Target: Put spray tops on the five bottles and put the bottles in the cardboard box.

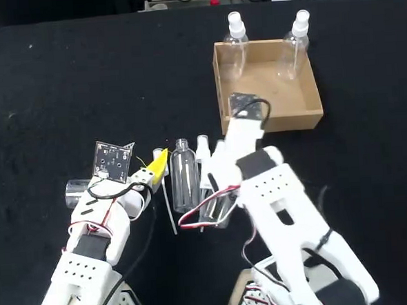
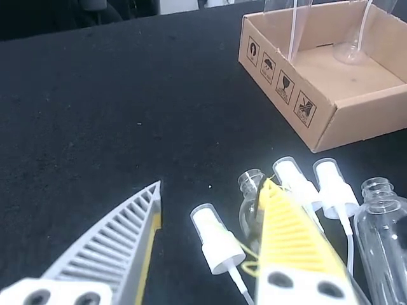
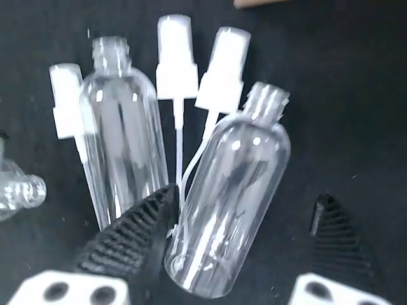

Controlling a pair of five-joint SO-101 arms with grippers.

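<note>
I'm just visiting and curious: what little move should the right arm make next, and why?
Probably close the right gripper: its open fingers sit either side of an uncapped bottle lying on the table, so a squeeze should grasp it.

From high up we look down over the whole table (image 1: 61, 78), while our two wrist cameras hover close, the left facing the cardboard box (image 2: 299, 101), all sharing the loose spray tops (image 1: 203, 149).
</note>
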